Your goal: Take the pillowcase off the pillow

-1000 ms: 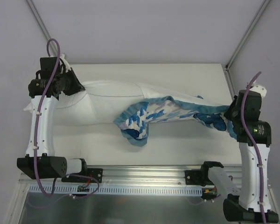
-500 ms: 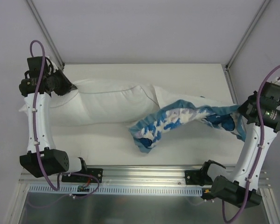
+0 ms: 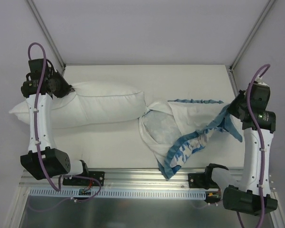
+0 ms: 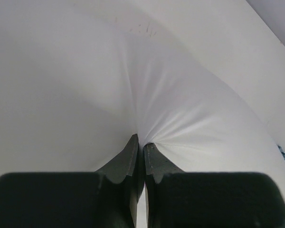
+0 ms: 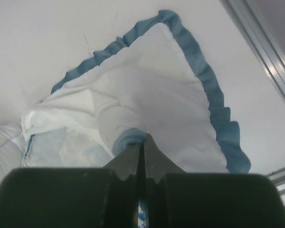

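On the white tabletop (image 3: 133, 76), a plump, plain white rectangular pillow (image 3: 102, 105) lies lengthwise across the left half. Its left end pokes out past the left arm (image 3: 40, 123).

That arm rises from its base at the near left corner. Its white forearm runs toward the far side, and the wrist bends to the right, so the left tool (image 3: 70, 89) meets the pillow's far left edge. In the left wrist view, the left tool (image 4: 140, 140) is clenched, its two dark fingers pressed together on a pinch of the pillow (image 4: 85, 85). Creases fan out from that pinch.

To the right of the pillow sprawls the fabric pillowcase (image 3: 180, 126). It lies mostly with its white inside up. Teal-blue ruffled edging (image 3: 194, 101) runs along its far side. A patch of blue, grey and white blotches shows at its near corner, close to the metal rail (image 3: 147, 178). Its left part touches the pillow's right end. Whether that corner of the pillow sits inside the pillowcase, I cannot tell.

The right arm (image 3: 254, 147) stands along the right edge of the tabletop, with its wrist turned inward to the left. The right tool (image 3: 233, 111) grips the right end of the pillowcase. In the right wrist view, the right tool (image 5: 142, 137) is closed tight on bunched blue edging. The pillowcase (image 5: 171, 95) spreads away from it, white and bordered by the ruffle.
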### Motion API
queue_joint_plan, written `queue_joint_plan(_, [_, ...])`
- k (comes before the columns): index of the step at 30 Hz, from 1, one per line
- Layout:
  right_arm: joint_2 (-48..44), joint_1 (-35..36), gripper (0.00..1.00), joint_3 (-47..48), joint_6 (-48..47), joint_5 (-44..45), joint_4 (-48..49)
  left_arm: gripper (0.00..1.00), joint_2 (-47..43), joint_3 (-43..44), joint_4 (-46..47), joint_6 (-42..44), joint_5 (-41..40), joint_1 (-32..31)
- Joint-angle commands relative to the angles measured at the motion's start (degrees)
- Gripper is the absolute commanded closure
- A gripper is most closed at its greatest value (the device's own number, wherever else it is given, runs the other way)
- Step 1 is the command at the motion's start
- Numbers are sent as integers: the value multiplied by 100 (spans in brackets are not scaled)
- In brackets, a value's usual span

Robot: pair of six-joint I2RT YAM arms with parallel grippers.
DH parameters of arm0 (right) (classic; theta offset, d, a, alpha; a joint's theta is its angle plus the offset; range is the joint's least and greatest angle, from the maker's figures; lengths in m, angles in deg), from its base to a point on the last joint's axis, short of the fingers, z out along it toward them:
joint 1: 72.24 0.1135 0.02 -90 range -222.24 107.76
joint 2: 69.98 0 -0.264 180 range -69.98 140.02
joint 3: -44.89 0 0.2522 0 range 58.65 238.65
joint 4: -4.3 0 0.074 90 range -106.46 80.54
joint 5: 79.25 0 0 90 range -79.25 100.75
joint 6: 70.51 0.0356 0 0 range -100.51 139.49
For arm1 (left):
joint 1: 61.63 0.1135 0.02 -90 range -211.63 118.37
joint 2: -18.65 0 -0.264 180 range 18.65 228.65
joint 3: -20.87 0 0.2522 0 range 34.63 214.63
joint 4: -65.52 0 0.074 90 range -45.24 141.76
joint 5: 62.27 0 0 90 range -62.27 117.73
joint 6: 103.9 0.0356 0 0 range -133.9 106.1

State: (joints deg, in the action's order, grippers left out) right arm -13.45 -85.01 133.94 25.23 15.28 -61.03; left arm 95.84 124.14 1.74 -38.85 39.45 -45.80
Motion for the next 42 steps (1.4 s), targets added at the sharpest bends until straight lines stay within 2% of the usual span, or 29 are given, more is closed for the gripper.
queue_joint_plan(1, [68, 659, 99, -111, -11, 239, 446, 100, -239, -100, 590, -221, 269, -247])
queue_joint_plan(4, [559, 960, 99, 204, -116, 285, 613, 100, -336, -329, 642, -247, 260, -510])
queue_joint_plan(5, [804, 979, 98, 649, -178, 206, 526, 100, -379, -390, 660, -282, 234, -590])
queue_joint_plan(7, [1613, 1092, 89, 1179, -406, 4, 159, 100, -441, -566, 695, -309, 216, -782])
queue_joint_plan(8, [1841, 1180, 72, 1381, -494, 30, 43, 100, -459, -619, 713, -335, 216, -845])
queue_joint_plan(9, [2105, 1381, 36, 1601, -529, 82, -62, 100, -503, -698, 713, -344, 216, -897])
queue_joint_plan(11, [2099, 1654, 5, 1194, -521, 293, 23, 100, -529, -760, 730, -326, 216, -986])
queue_joint_plan(12, [1925, 1899, 1, 920, -521, 294, 146, 100, -529, -804, 730, -335, 225, -995])
queue_joint_plan(13, [1810, 2015, 3, 639, -530, 302, 365, 100, -529, -804, 730, -309, 225, -986])
queue_joint_plan(17, [1388, 2691, 4, -811, -354, 92, 771, 100, -512, -725, 730, -239, 172, -986])
queue_joint_plan(21, [1097, 3974, 4, -2067, 5, -22, 1270, 100, -485, -646, 730, -256, 146, -995])
queue_joint_plan(26, [1535, 5168, 4, -2545, 830, 55, 1886, 100, -424, -602, 739, -344, 163, -986])
queue_joint_plan(32, [2967, 5839, 4, -2282, 1701, 758, 2151, 100, -538, -698, 730, -344, 111, -986])
queue_joint_plan(33, [3099, 5856, 1, -2247, 1729, 794, 2212, 100, -573, -699, 730, -318, 84, -986])
queue_joint_plan(35, [3354, 5865, 15, -2176, 1799, 882, 2283, 100, -608, -734, 730, -291, 93, -986])
queue_joint_plan(36, [3364, 5865, 41, -2150, 1808, 952, 2274, 100, -626, -725, 722, -291, 119, -977])
queue_joint_plan(38, [3225, 5778, 72, -2106, 1782, 1242, 2144, 100, -626, -734, 722, -256, 146, -960])
queue_joint_plan(39, [3128, 5682, 98, -2097, 1738, 1312, 2073, 100, -635, -742, 713, -247, 163, -925])
queue_joint_plan(42, [2452, 4989, 99, -2132, 1502, 1506, 1888, 100, -670, -751, 695, -238, 242, -863])
